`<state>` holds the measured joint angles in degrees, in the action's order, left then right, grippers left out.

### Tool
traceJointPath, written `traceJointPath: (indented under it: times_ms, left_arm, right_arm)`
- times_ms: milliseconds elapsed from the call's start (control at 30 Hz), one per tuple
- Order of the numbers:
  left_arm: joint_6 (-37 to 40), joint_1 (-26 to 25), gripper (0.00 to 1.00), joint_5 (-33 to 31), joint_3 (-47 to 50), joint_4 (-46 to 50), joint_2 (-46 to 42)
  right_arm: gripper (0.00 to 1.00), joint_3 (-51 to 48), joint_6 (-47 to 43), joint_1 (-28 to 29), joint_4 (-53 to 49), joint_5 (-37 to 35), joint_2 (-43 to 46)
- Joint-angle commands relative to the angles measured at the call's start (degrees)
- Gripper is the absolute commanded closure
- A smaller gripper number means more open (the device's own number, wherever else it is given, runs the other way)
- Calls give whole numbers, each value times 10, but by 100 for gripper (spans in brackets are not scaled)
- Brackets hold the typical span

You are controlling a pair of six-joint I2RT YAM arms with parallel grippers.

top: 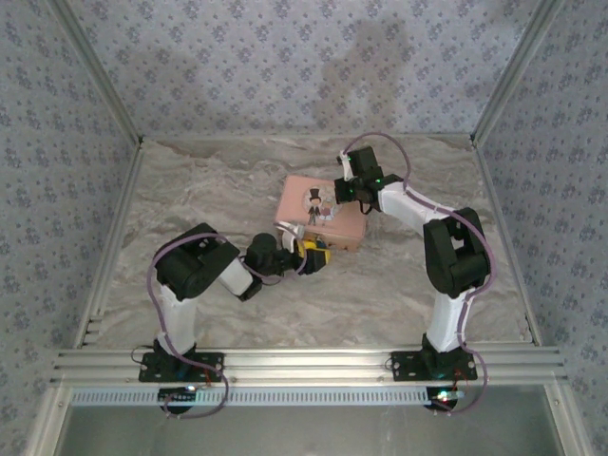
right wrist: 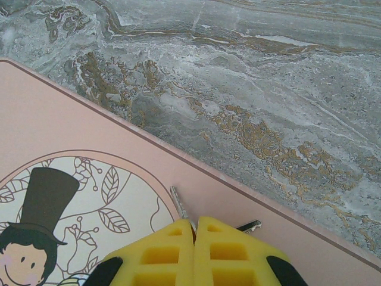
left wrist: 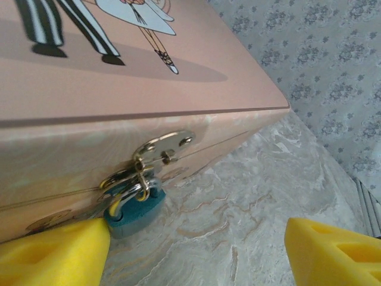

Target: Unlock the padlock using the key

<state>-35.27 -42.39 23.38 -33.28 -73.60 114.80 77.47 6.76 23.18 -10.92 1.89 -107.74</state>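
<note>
A worktop (top: 380, 294) with a grey-and-tan marble pattern is enclosed by a back wall (top: 304, 66), a left wall (top: 47, 190) and a right wall (top: 565, 171), all papered in pale blue-grey with small floral motifs. Aluminium posts (top: 98, 71) are set in the corners, and ribbed aluminium rails (top: 313, 363) are laid along the near edge.

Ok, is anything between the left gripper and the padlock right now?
Nothing visible. The small blue-tinted metal padlock hangs from the silver hasp on the front wall of the pink rectangular tin, just ahead of the open left gripper, close beside one yellow finger.
</note>
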Motion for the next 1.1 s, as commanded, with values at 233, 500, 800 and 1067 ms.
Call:
traceJointPath:
  times_ms: [233, 500, 800, 1067]
  left_arm:
    - [-14, -2, 23, 36, -38, -21, 27]
    - [-40, -6, 23, 50, -43, -68, 48]
    - [-32, -9, 29, 41, -25, -29, 38]
    - [-1, -25, 24, -88, -43, 166, -12]
  right_arm:
    - [100, -11, -4, 3, -27, -6, -5]
    - [100, -14, -3, 4, -22, -4, -5]
    - [100, -17, -5, 1, -21, -4, -5]
    - [100, -7, -11, -1, -33, -10, 12]
